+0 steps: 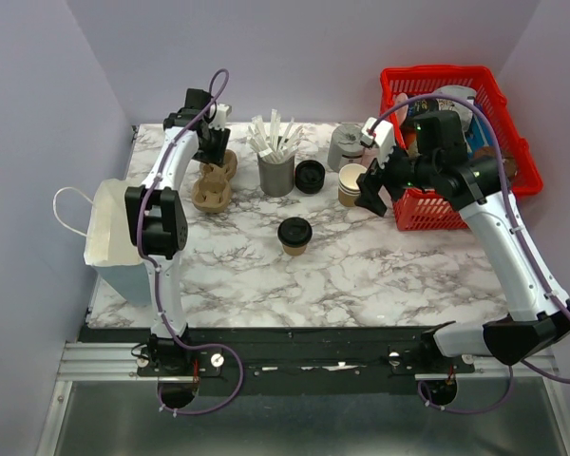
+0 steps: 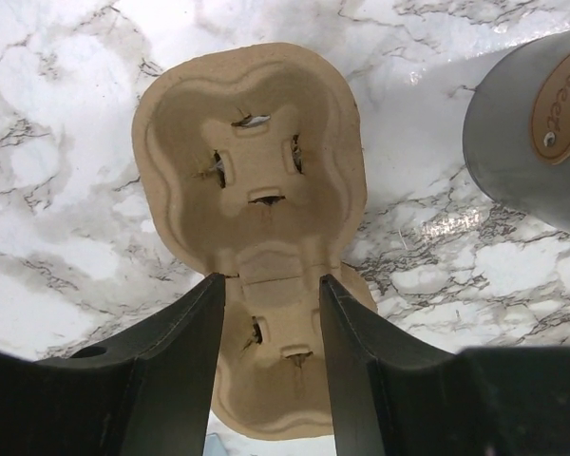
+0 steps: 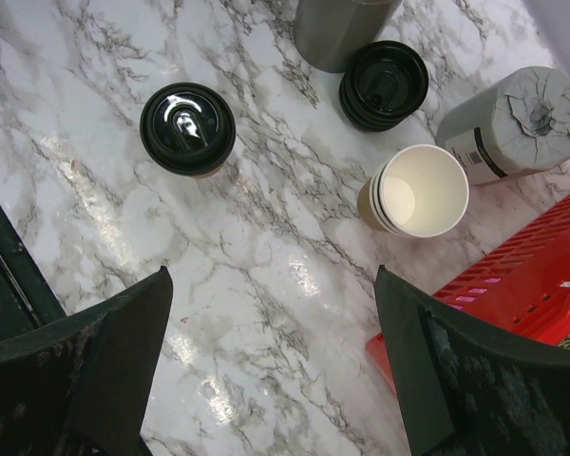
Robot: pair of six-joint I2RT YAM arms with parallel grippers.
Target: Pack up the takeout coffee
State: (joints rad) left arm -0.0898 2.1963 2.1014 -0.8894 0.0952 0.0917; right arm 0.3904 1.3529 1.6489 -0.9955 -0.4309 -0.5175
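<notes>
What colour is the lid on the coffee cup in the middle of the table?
The lid is glossy black, and it shows best in the right wrist view.

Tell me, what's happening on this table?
Two robot arms are packing a coffee order. The left pincer straddles the middle of a brown moulded-pulp cup carrier; whether it grips is unclear. The right pincer hovers open above the white marble table. The tan paper cup with black lid stands alone mid-table.

A tan oval label (image 2: 560, 100) on the grey canister (image 2: 503, 142) shows lettering cut off by the frame edge, legible only as "weet". The white sticker (image 3: 480, 157) on the paper-wrapped roll (image 3: 522, 114) carries print too small to read.
</notes>
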